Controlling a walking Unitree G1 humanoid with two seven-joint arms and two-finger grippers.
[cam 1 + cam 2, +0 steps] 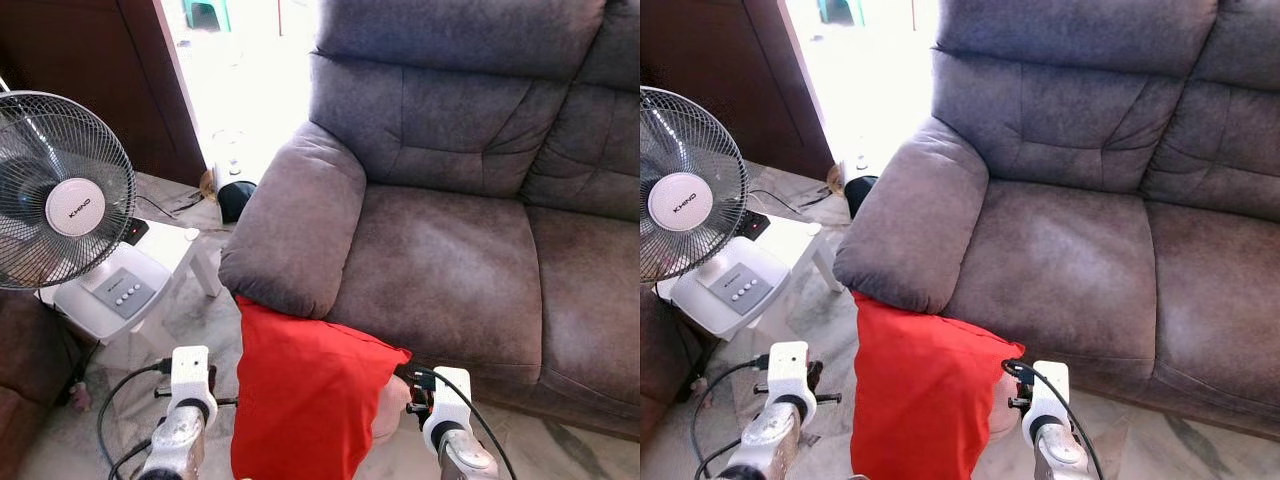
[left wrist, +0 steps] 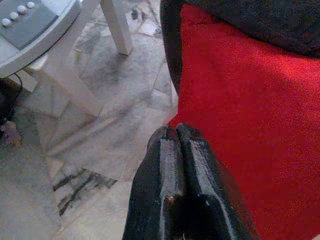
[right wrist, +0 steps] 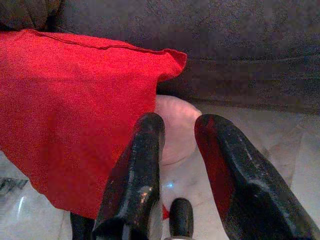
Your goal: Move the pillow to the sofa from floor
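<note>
A red pillow (image 1: 305, 400) stands on edge on the floor, leaning against the front of the grey sofa (image 1: 450, 250) just below its left armrest (image 1: 295, 225). My left gripper (image 2: 175, 132) is shut with nothing in it, close beside the pillow's left side (image 2: 250, 100). On the other side, my right gripper (image 3: 182, 122) is open by the pillow's upper right corner (image 3: 170, 57). A pale pink rounded thing (image 3: 175, 127) lies behind that corner, just past the fingertips. The pillow's bottom is cut off by the picture's edge.
A standing fan (image 1: 60, 190) with a control panel on its base and a white stool (image 1: 130, 290) are at the left, with black cables (image 1: 115, 395) on the marble floor. A dark round object (image 1: 235, 198) sits by the bright doorway behind the armrest.
</note>
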